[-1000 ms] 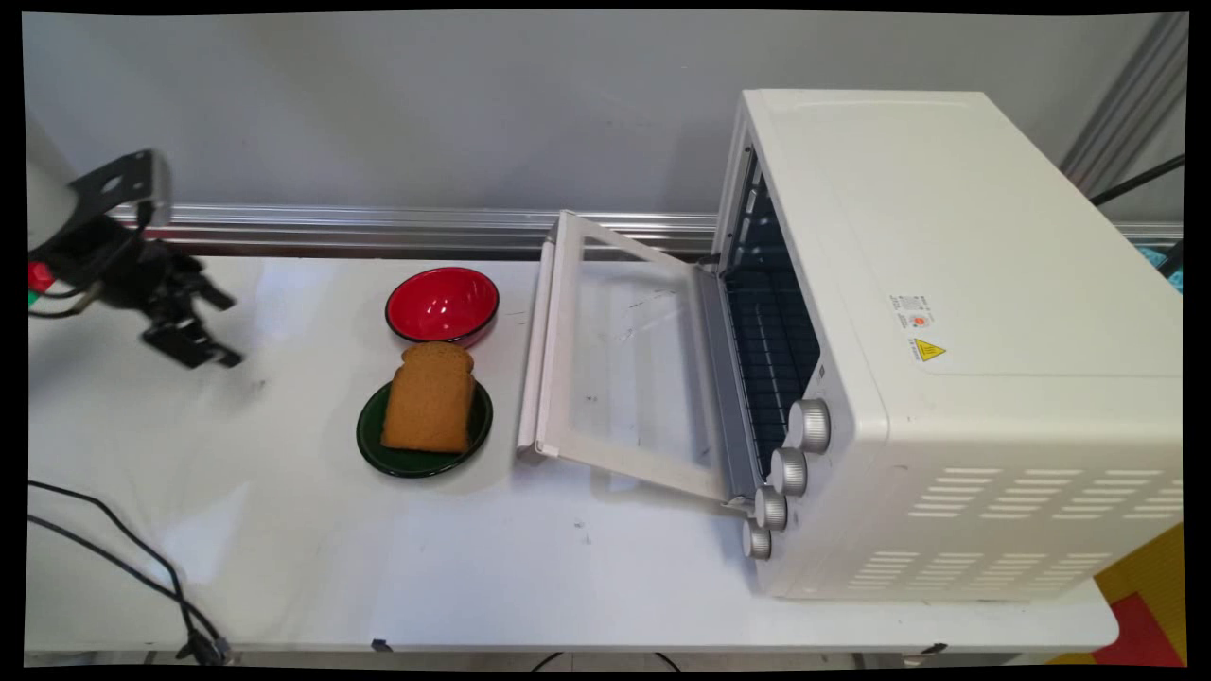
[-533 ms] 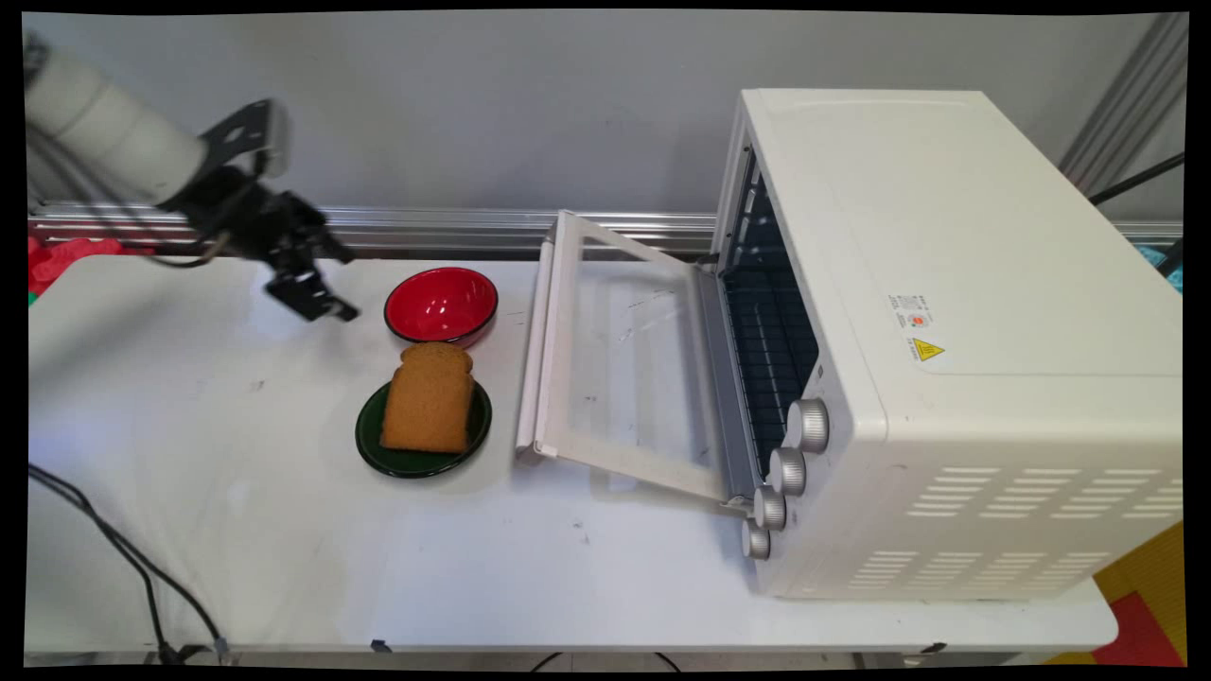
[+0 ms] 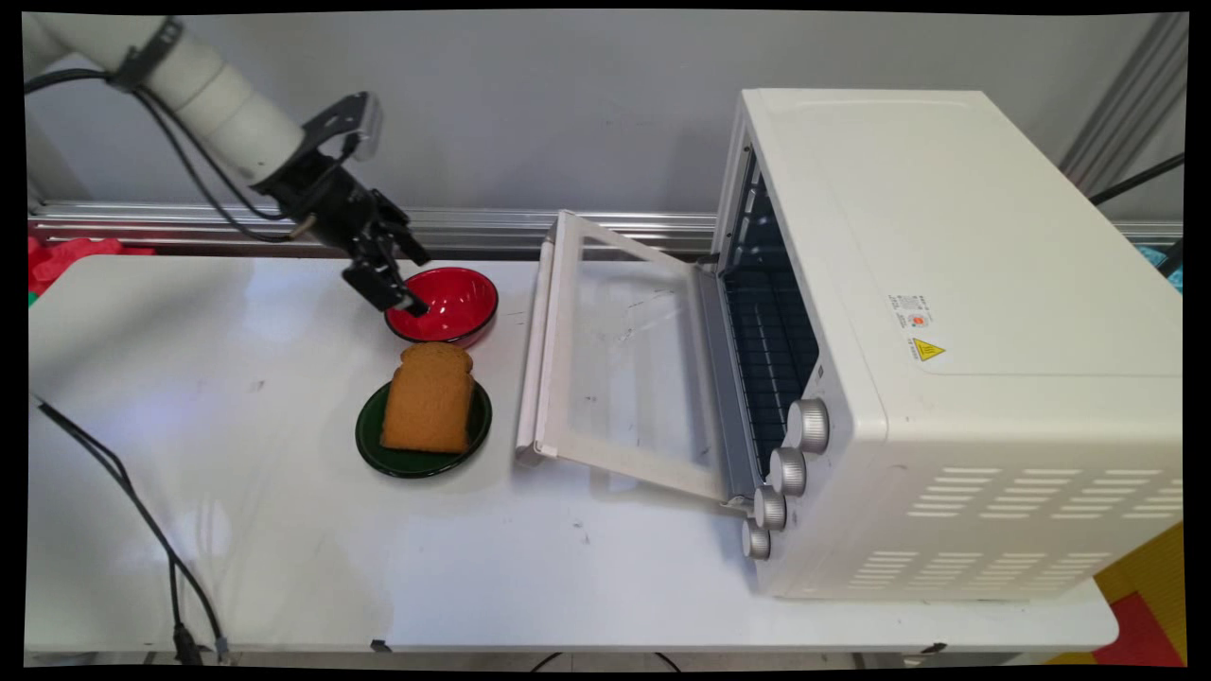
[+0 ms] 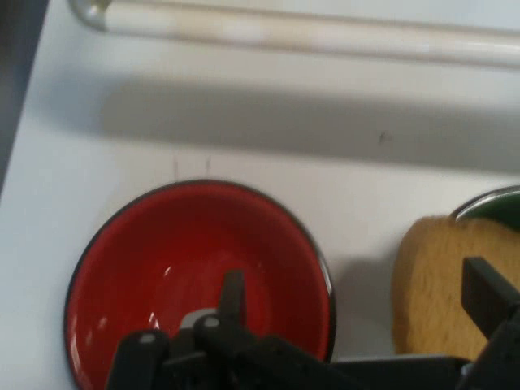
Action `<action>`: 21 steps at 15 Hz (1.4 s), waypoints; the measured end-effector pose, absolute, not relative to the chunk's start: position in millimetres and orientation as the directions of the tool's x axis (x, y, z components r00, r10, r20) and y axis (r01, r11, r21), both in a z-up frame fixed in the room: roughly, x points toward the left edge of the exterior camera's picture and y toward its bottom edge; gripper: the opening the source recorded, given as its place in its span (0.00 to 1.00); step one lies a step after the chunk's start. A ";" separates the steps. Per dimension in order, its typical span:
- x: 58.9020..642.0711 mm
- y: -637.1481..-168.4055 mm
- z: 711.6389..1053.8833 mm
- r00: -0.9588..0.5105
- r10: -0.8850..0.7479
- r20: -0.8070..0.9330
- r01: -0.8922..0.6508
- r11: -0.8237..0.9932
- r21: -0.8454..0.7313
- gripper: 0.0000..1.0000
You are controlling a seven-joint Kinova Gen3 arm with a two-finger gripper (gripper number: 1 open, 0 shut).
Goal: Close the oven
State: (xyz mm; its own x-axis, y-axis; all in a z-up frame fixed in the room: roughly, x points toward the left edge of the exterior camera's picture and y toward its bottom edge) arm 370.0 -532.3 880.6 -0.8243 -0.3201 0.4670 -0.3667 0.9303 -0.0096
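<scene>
My black gripper point(image 3: 416, 282) hangs open just above the left rim of an empty red bowl point(image 3: 449, 303), holding nothing. In the hand view the gripper point(image 4: 361, 301) spans from one finger point(image 4: 232, 294) over the red bowl point(image 4: 195, 276) to the other finger beside a brown bread slice point(image 4: 435, 284). The bread slice point(image 3: 429, 397) lies on a dark green plate point(image 3: 416, 461) directly in front of the bowl. Only the plate's edge point(image 4: 491, 201) shows in the hand view.
A white toaster oven point(image 3: 946, 331) fills the table's right side, its glass door point(image 3: 620, 359) folded down toward the bowl and plate. The door's handle bar point(image 4: 284, 32) crosses the top of the hand view. Black cables point(image 3: 142, 530) trail over the front left.
The arm has swung from the table's far left to the right and slightly back. The gripper now hangs over the red bowl's left rim. Bowl, bread and plate have not moved.
</scene>
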 end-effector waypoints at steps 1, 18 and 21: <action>367.3 -534.9 879.7 -0.821 -0.322 0.471 -0.365 0.931 0.001 1.00; 331.9 -567.3 848.8 -0.803 -0.294 0.518 -0.283 0.954 0.102 0.00; 332.0 -567.0 842.1 -0.802 -0.296 0.520 -0.279 0.954 0.112 0.00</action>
State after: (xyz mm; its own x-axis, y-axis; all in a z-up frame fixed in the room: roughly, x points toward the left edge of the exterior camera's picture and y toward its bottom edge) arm 332.0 -567.0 842.1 -0.8016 -0.2957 0.5195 -0.2792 0.9537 0.1120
